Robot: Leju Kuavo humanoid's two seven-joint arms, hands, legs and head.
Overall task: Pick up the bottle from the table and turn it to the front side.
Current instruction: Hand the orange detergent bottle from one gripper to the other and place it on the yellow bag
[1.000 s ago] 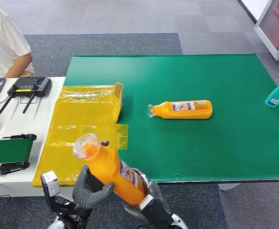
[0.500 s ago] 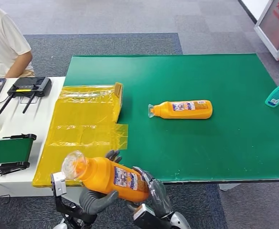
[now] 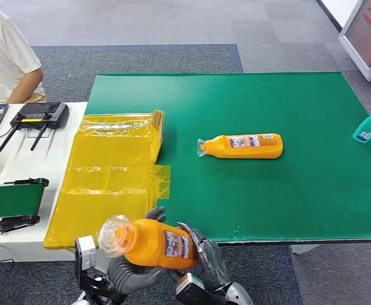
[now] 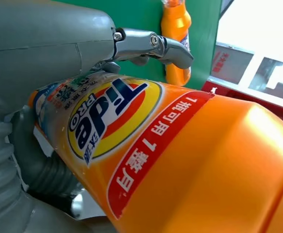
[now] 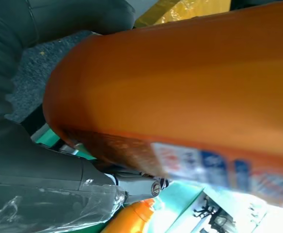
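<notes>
An orange Tide detergent bottle (image 3: 157,244) hangs nearly level in front of the green table's (image 3: 270,197) near edge, its clear cap (image 3: 114,233) pointing left and toward me. My left hand (image 3: 133,274) is open below it near the neck, fingers extended behind it. My right hand (image 3: 206,256) holds the base end. The left wrist view shows the label (image 4: 110,116) facing the camera, with a finger (image 4: 151,44) over it. The bottle's plain orange side (image 5: 191,87) faces the right wrist view, above my right hand (image 5: 48,179).
A second orange bottle (image 3: 243,146) lies on its side mid-table, cap to the left. Yellow plastic sheeting (image 3: 112,168) covers the table's left end. A teal bottle (image 3: 370,124) lies at the right edge. A person (image 3: 4,57), a controller (image 3: 39,117) and a small belt unit (image 3: 12,202) are at the left.
The held bottle has tipped from steeply tilted to nearly level and sunk lower. Its cap has swung toward me. The left hand slid right beneath it.
</notes>
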